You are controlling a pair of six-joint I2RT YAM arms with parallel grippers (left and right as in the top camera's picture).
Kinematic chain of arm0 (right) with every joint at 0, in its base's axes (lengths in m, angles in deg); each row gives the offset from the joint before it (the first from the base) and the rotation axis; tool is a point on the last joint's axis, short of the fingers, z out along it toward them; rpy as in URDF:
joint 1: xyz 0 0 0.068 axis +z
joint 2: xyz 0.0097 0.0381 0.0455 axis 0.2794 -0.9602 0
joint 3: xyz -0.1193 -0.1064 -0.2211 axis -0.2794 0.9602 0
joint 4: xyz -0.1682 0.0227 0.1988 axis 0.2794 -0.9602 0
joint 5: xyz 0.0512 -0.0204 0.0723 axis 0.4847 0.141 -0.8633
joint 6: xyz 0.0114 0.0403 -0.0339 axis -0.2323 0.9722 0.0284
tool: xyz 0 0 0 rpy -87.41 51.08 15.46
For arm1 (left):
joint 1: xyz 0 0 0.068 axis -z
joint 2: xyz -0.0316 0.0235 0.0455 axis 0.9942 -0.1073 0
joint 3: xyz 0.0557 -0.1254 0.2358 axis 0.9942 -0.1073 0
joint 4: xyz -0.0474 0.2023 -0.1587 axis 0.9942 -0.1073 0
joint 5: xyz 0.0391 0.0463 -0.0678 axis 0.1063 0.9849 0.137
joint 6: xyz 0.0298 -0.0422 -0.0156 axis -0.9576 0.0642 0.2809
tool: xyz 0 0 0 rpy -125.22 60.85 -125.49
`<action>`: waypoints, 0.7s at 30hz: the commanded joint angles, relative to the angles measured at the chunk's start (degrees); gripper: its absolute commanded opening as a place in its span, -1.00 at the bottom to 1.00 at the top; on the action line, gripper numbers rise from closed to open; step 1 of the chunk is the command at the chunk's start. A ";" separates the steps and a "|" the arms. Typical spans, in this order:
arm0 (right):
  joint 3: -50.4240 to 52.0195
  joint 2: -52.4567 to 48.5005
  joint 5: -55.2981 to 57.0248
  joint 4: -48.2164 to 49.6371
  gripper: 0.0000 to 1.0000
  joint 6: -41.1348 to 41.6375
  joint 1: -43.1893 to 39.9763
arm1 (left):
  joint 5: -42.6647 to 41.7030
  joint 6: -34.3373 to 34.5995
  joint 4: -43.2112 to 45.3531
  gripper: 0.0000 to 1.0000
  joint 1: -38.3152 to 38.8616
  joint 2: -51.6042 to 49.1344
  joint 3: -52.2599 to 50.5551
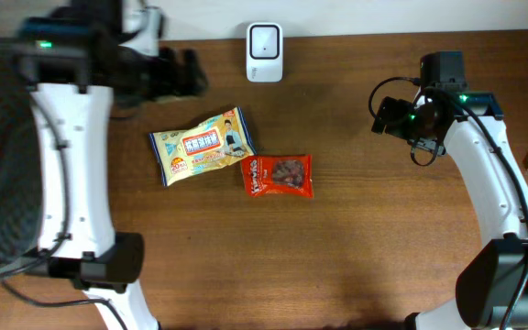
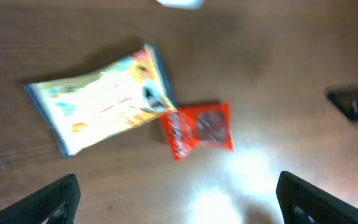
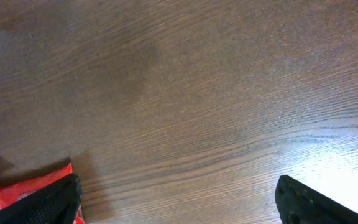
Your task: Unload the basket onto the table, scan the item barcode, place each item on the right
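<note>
The left end effector (image 1: 195, 73) and right end effector (image 1: 377, 112) are hovering released, grasping nothing. A yellow packet (image 1: 202, 145) is touching a red packet (image 1: 278, 175).

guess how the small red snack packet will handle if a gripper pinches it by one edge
The red packet looks like thin glossy film, so it is probably light and may flop when lifted. Lying flat on the table, it will likely slide, not roll.

Robot arms (image 1: 62, 165) at a table (image 1: 356, 247) suggest a lab
</note>
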 commanded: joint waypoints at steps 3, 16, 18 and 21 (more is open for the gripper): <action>0.28 0.72 -0.11 -0.04 0.97 0.50 -0.44 | -0.39 2.21 -0.07 0.98 10.84 1.05 -17.92; 0.28 0.72 -0.11 -0.04 0.97 0.50 -0.44 | 0.07 18.86 48.17 0.95 16.15 0.74 -64.87; 0.28 0.72 -0.11 -0.04 0.97 0.50 -0.44 | 0.83 23.12 51.47 0.76 16.17 0.70 -67.52; 0.31 0.72 -0.11 -0.04 0.97 0.50 -0.44 | 0.96 25.44 57.48 0.57 16.17 0.70 -71.25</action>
